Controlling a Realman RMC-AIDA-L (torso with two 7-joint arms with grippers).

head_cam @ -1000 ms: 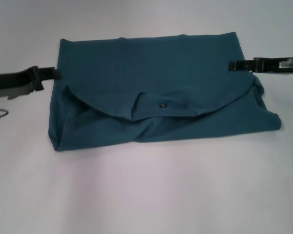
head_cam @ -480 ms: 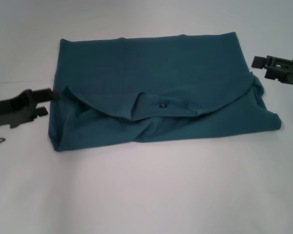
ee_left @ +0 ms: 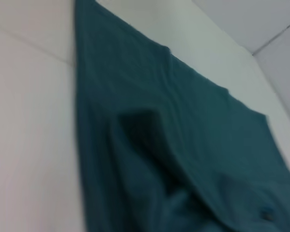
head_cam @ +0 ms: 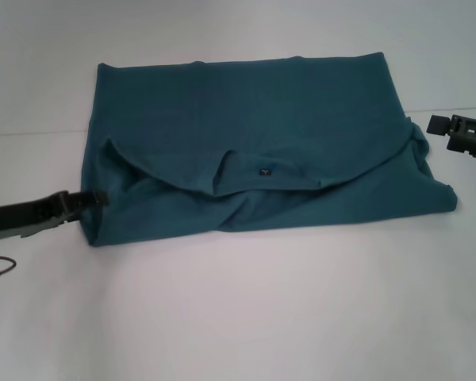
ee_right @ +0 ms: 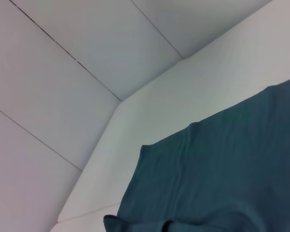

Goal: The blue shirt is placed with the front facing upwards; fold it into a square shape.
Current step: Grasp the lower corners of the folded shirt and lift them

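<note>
Shirt [head_cam: 246, 135]: folded, teal; small dark label [head_cam: 264, 170] at centre, unreadable. Left gripper [head_cam: 101, 197] at 8 o'clock corner, right gripper [head_cam: 433, 124] at 3 o'clock; finger state: left cannot tell, right open.

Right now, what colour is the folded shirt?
Dark teal-blue all over; the blue shirt shows best in the head view.

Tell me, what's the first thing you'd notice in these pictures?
The big dark teal-blue cotton shirt, folded into a rough rectangle, lies in the middle of the white table, with a small dark label showing near its curved front flap. The black left end effector sits at the shirt's near left corner, and the black right end effector hangs just off its right edge.
</note>
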